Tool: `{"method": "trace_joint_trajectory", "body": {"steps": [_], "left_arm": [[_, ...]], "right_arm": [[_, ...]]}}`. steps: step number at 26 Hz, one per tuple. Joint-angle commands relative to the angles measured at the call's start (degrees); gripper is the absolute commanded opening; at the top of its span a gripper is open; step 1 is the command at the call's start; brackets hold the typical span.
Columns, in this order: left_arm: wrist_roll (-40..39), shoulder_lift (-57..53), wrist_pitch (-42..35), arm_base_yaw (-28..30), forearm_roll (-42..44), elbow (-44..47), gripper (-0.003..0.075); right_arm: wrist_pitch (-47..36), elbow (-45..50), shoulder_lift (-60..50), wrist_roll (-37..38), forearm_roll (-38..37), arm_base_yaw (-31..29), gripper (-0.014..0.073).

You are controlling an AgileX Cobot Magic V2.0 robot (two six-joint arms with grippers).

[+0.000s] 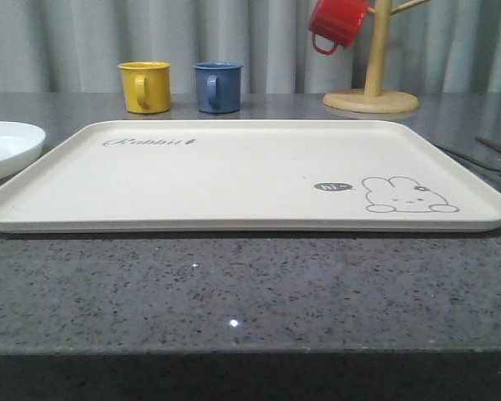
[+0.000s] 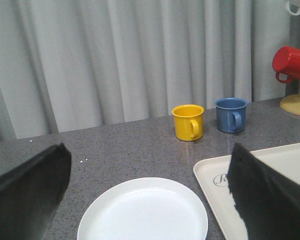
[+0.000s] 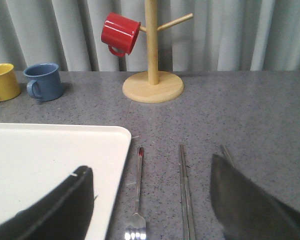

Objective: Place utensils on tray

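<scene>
Grey speckled stone makes up the table (image 1: 250, 292), the largest thing here, running back to a pale pleated curtain (image 1: 67, 42). On it lies the cream tray (image 1: 234, 180), bare, with cursive "Rabbit" text near its far left corner and a grey rabbit drawing near its right edge. A round white plate (image 2: 142, 212) sits just beside the tray's left end, apart from it by a narrow strip of table.

Behind the tray's far right corner stands a wooden mug tree (image 3: 152, 60) on a round base, with a red mug (image 3: 120, 32) hung on one peg. A yellow mug (image 1: 144, 86) and a blue mug (image 1: 217, 86) stand side by side behind the tray, handles toward the camera.

The utensils lie on the table to the right of the tray, not on it. In the right wrist view the fork (image 3: 137, 197) lies just beside the tray's edge, tines toward the camera; the chopsticks (image 3: 186, 192) lie parallel to it, further right. Another slim metal piece shows beyond them, mostly hidden by a finger, so I cannot tell what it is.

The left gripper (image 2: 150, 200) is spread wide above the plate and the tray's corner, holding nothing. The right gripper (image 3: 150, 205) is also spread wide, over the fork and chopsticks, holding nothing.
</scene>
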Motion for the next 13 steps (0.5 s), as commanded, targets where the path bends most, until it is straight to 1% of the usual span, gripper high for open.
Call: {"method": "trace_joint_trajectory", "body": {"steps": [1,4,6,9,11,13], "left_arm": [[-0.5,0.9,-4.1,0.1,-1.4,-2.1,0.0620],[-0.5,1.8,-2.0,0.1,-1.4,-2.9,0.0620],[-0.5,5.2,-0.1,0.0,-1.4,-5.0,0.0620],[0.0,13.3,4.4,-1.2,-1.4,-10.2,0.0620],[0.2,20.7,9.2,-2.2,-0.6,-15.0,0.0620],[2.2,27.9,14.4,-3.2,0.4,-19.7,0.0620]], "right_arm": [[-4.5,-2.1,0.6,-0.4,0.4,-0.4,0.0521],[-4.5,-2.1,0.6,-0.4,0.4,-0.4,0.0521],[-4.5,-2.1,0.6,-0.4,0.4,-0.4,0.0521],[-4.5,-2.1,0.6,-0.4,0.4,-0.4,0.0521],[-4.5,-2.1,0.6,-0.4,0.4,-0.4,0.0521],[-4.5,-2.1,0.6,-0.4,0.4,-0.4,0.0521]]}}
